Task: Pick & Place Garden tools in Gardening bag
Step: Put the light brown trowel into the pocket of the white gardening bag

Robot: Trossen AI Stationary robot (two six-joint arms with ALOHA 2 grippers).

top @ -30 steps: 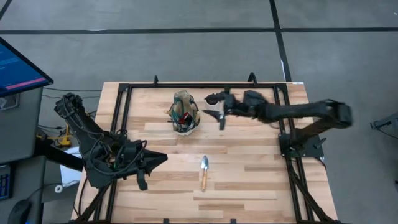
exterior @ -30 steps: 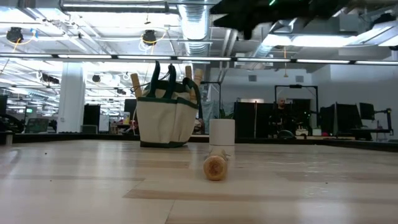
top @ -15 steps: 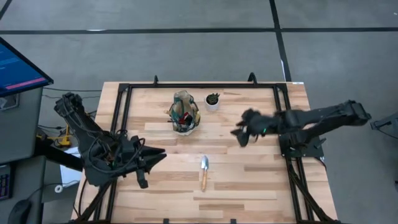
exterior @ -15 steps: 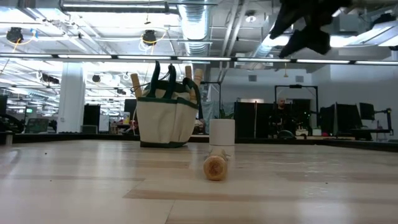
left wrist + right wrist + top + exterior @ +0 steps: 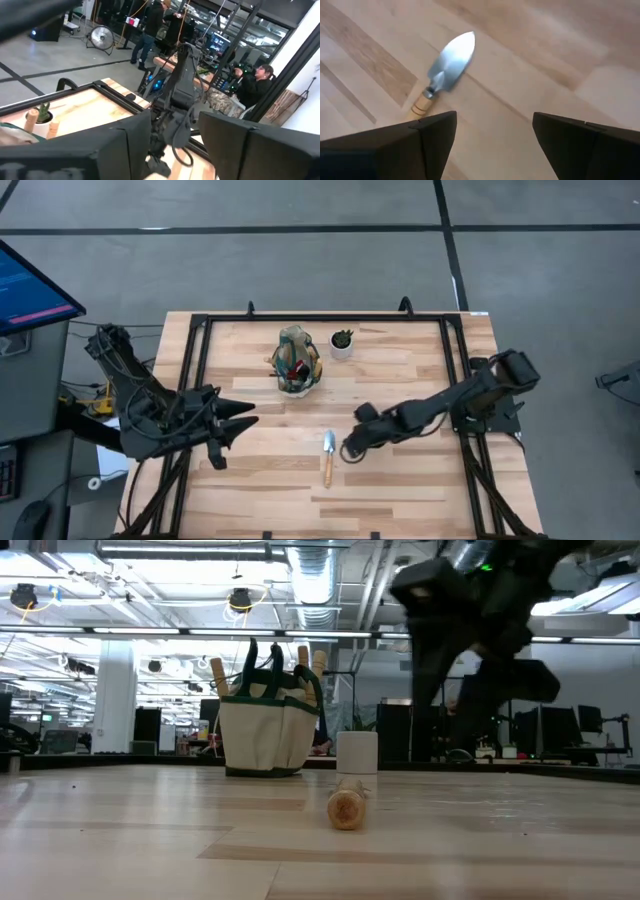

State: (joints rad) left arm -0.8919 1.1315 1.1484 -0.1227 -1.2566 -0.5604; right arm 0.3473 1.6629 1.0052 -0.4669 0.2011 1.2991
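The right gripper (image 5: 350, 450) hangs with its fingers spread and empty just beside the silver blade of the trowel (image 5: 327, 456), which lies flat near the middle of the table (image 5: 420, 480), toward its front edge. The gardening bag (image 5: 297, 360) stands near the back edge with tool handles sticking out, a small white pot (image 5: 342, 343) just beside it. The left gripper (image 5: 240, 420) waits by the left edge, its fingers apart and holding nothing.

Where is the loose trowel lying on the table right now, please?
In the high view the trowel lies flat near the table's middle, nearer the front edge than the gardening bag, with the right gripper just beside its blade.
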